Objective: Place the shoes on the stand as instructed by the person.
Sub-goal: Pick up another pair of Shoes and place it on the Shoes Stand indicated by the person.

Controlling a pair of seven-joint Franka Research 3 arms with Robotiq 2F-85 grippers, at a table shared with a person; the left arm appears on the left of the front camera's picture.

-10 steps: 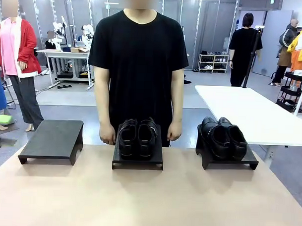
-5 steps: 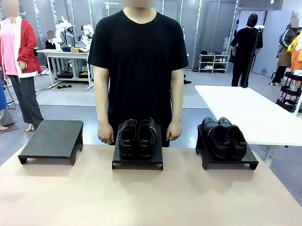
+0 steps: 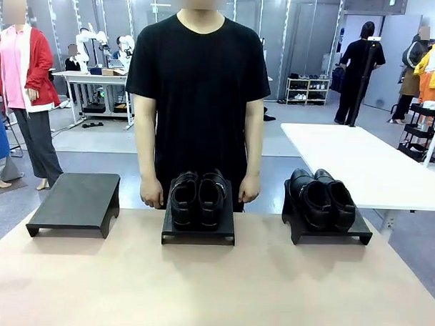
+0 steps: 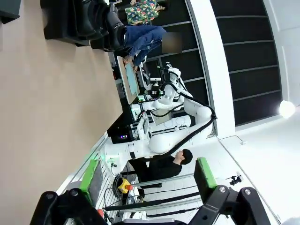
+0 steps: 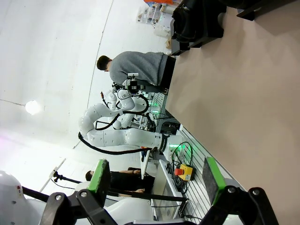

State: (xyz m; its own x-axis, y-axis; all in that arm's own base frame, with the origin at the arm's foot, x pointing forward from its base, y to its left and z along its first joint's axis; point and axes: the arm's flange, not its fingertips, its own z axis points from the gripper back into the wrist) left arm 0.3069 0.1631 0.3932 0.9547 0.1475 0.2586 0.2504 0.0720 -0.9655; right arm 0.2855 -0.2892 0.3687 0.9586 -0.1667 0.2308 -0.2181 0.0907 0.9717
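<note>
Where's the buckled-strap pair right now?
Front view: the buckled pair sits on the middle stand, directly before the person, between the bare stand and the plain-fronted pair.

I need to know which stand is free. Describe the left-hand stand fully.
The left-hand stand is a low, matte black platform, plastic or painted board by its look, with a flat, slightly sloped rectangular top and short side legs. Nothing lies on it. It sits at the far left of the tan table, near the person's edge, resting on the tabletop and apart from the middle stand, which carries a pair of shoes.

Person in plain black short-sleeved T-shirt, left end effector black with green pads, right end effector the same
</note>
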